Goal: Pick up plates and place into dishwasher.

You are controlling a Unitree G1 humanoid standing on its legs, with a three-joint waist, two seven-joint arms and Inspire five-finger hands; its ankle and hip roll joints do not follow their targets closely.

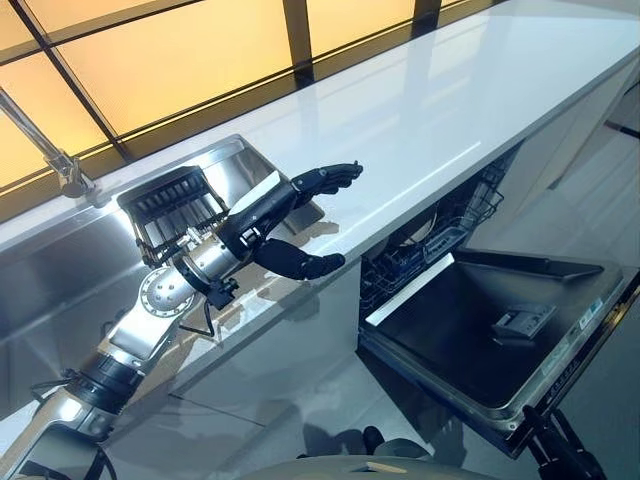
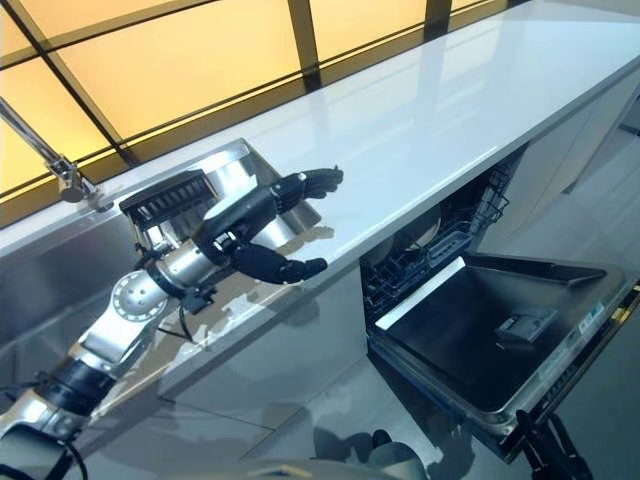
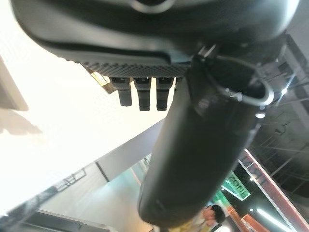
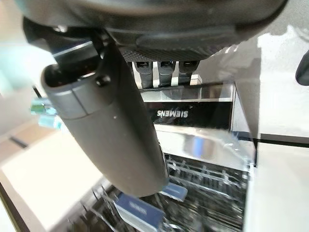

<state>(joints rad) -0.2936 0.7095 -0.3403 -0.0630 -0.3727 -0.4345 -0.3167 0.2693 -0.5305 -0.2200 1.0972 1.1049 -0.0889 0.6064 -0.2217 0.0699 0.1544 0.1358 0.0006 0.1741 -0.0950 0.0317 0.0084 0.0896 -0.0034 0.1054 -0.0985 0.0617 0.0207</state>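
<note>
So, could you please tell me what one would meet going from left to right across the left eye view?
Faucet → dish rack in the sink → left robot hand, open above the countertop → open dishwasher door.

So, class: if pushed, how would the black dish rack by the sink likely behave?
Probably stiff: the black dish rack looks like a rigid slatted frame. Likely light, being mostly gaps. It may slide easily, as the steel sink beneath looks smooth.
</note>
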